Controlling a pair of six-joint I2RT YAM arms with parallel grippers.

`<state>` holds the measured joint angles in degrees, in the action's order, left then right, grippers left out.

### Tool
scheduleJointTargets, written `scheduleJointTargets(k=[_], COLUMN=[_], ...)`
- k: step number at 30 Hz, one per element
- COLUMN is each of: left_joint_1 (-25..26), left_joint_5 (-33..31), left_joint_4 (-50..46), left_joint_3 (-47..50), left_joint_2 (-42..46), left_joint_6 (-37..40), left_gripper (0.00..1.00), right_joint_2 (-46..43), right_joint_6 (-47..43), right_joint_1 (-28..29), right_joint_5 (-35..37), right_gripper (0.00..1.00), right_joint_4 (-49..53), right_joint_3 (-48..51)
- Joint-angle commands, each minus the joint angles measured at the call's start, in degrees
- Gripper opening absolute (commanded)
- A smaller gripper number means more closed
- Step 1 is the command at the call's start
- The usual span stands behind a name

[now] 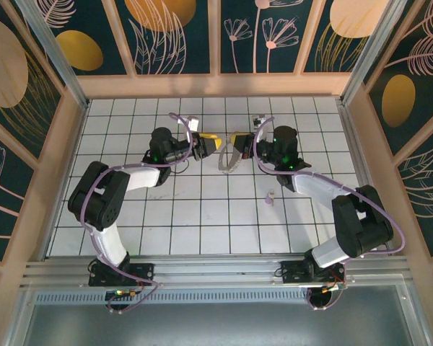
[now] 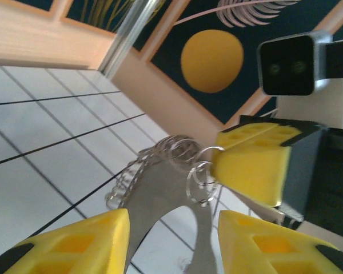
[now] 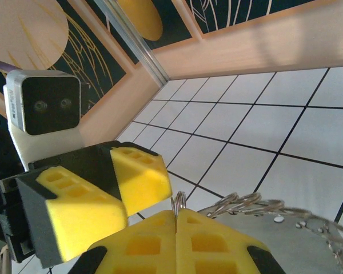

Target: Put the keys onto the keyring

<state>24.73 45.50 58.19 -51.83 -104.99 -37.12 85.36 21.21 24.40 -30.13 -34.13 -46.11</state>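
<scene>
While the right gripper (image 3: 176, 220) is clamping jaws on the thin, stiff keyring (image 3: 246, 204), the left gripper (image 2: 171, 231), jaws apart, is likely needing to pinch the keyring too.

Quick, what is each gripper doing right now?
Left gripper: fingers apart just short of the keyring; not gripping it.
Right gripper: closed, pinching the keyring.

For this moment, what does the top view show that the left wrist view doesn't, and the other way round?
Top view: the whole left arm and right arm, and the small pink key on the tiled floor, apart from the grippers.
Left wrist view: close up, small wire loops strung on the keyring, at the right gripper's closed yellow tips.
Both: the keyring between the left gripper and right gripper, over the floor.
</scene>
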Motion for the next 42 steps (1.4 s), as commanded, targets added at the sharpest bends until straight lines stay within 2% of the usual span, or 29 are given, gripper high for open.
scheduleJointTargets(k=[1, 21, 31, 42], left_joint_1=[-0.4, -0.3, 0.3, 1.4], left_joint_5=[5.2, 7.7, 8.6, 9.3], left_joint_4=[10.0, 20.8, 21.8, 22.1], left_joint_3=[-0.6, -6.8, -7.8, -8.6], left_joint_2=[-2.0, -9.2, -10.3, -11.0], left_joint_6=[-5.4, -16.2, -17.6, -18.0], left_gripper=[0.46, 0.47, 0.46, 0.35], right_joint_2=[-2.2, -2.6, -2.7, -3.1], right_joint_6=[0.4, 1.9, 1.7, 1.2], right_joint_1=[-0.4, -0.3, -0.3, -0.4], right_joint_5=[-1.6, -2.6, -2.6, -1.9], right_gripper=[0.00, 0.00, 0.00, 0.00], right_joint_4=[-4.2, -5.6, -5.5, -4.9], right_joint_3=[0.1, -0.5, -0.5, -0.1])
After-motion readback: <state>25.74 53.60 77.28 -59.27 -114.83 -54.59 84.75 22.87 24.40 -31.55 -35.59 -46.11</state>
